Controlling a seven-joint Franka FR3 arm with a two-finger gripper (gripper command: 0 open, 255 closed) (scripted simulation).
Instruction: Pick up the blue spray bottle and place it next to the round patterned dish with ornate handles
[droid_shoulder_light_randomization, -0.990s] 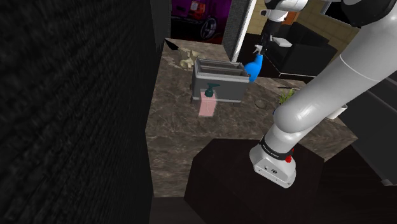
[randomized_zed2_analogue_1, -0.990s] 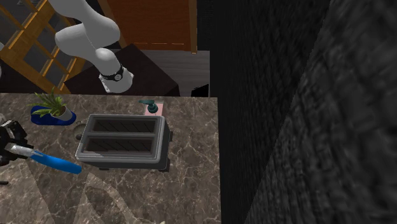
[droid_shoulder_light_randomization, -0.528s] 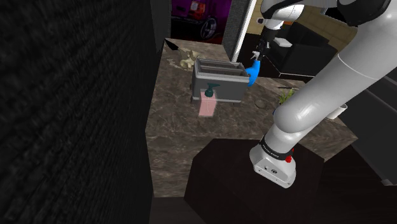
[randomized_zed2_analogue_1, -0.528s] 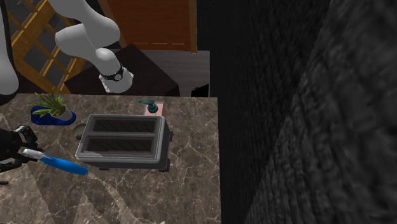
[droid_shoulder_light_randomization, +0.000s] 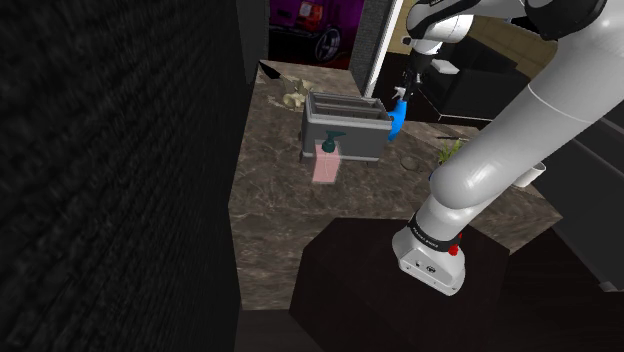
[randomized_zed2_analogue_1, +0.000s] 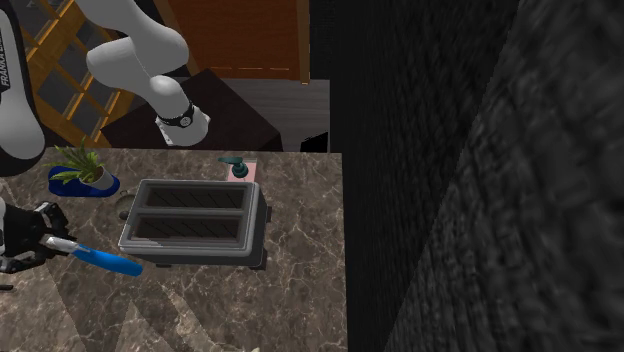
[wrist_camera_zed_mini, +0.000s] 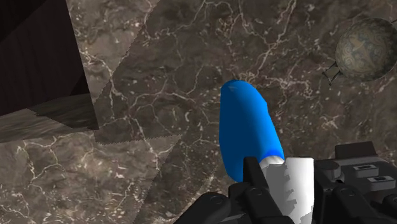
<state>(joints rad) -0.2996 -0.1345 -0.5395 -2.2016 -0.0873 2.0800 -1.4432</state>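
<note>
The blue spray bottle with a white neck hangs above the marble counter, tilted, its blue body pointing away from my hand. My black gripper is shut on the white neck. In the shoulder view the bottle is just behind the toaster's right end, under the gripper. In the second exterior view the bottle is to the left of the toaster, held by the gripper. The round patterned dish with small dark handles sits on the counter, off to one side beyond the bottle.
A grey two-slot toaster stands mid-counter with a pink soap dispenser in front of it. A small plant in a whitish pot and a ring on the counter are near the arm. A pale lumpy thing lies at the far corner.
The gripper has carried the bottle toward the toaster, leftward in the shoulder view and rightward in the second exterior view. The grip has stayed the same.
</note>
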